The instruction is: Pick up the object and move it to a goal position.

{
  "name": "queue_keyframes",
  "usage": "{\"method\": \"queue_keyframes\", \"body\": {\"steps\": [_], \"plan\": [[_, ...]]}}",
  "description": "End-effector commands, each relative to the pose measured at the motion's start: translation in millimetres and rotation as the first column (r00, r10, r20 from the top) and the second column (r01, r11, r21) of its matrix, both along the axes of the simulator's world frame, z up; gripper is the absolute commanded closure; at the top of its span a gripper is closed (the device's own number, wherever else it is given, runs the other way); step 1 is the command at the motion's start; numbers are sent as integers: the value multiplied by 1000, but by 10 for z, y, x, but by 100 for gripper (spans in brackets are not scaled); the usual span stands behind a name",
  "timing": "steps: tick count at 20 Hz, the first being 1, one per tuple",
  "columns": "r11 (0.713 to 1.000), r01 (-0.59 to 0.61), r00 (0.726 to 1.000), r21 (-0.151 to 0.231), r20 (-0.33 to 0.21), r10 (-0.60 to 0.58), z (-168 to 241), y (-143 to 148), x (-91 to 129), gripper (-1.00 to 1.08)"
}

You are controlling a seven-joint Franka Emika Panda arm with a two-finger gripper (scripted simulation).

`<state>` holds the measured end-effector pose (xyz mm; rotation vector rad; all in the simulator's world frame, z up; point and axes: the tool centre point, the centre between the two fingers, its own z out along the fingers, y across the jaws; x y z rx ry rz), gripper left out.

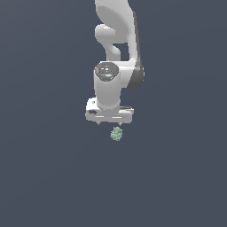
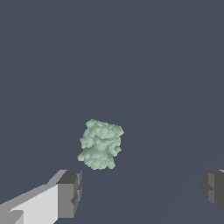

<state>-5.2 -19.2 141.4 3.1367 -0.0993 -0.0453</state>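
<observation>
Your gripper [image 1: 109,123] hangs just above the green clump [image 1: 116,134], its fingers [image 2: 70,192] spread wide apart and not touching the clump.

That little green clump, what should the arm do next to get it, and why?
Probably shift the tool over the green clump, then lower. In the wrist view its open fingers have a gap wider than the clump, which lies off that gap, untouched.

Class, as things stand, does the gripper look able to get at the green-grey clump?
Probably yes: the gripper is open, the clump lies apart from both fingers, and nothing stands between them.
</observation>
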Motion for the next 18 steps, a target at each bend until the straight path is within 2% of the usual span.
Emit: {"method": "queue_keyframes", "body": {"steps": [1,11,18], "plan": [[1000,0,1000,0,0,0,0,0,0,-92],[1000,-14,1000,2,-17,14,15,-123,-29,-92],[1000,0,1000,2,-14,0,-13,-92,-25,-92]]}}
